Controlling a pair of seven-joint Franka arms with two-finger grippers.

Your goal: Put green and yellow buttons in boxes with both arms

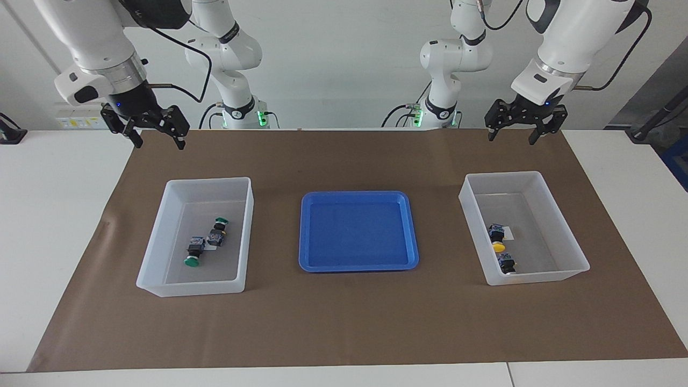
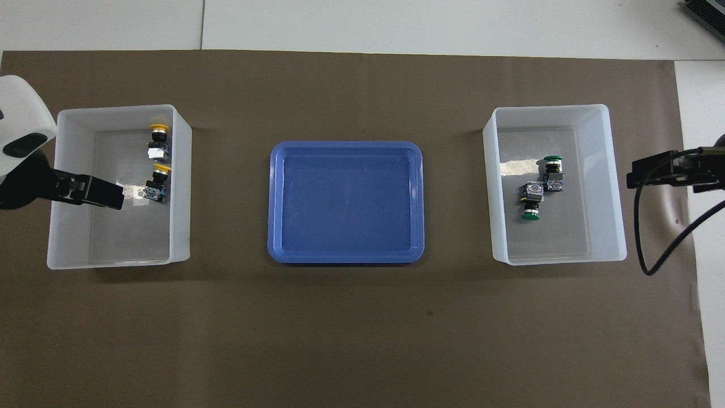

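Observation:
Two green buttons (image 1: 219,231) (image 1: 194,252) lie on their sides in the white box (image 1: 209,181) toward the right arm's end; they also show in the overhead view (image 2: 553,170) (image 2: 531,204). Two yellow buttons (image 1: 497,236) (image 1: 506,264) lie in the white box (image 1: 505,174) toward the left arm's end, also in the overhead view (image 2: 158,139) (image 2: 157,184). My right gripper (image 1: 158,142) is open and empty, raised over the green box. My left gripper (image 1: 512,137) is open and empty, raised over the yellow box.
An empty blue tray (image 1: 357,231) sits on the brown mat (image 1: 344,322) between the two boxes. In the overhead view the left gripper (image 2: 90,191) overlaps the yellow box's outer wall (image 2: 113,109), and the right gripper (image 2: 651,173) shows beside the green box (image 2: 549,109).

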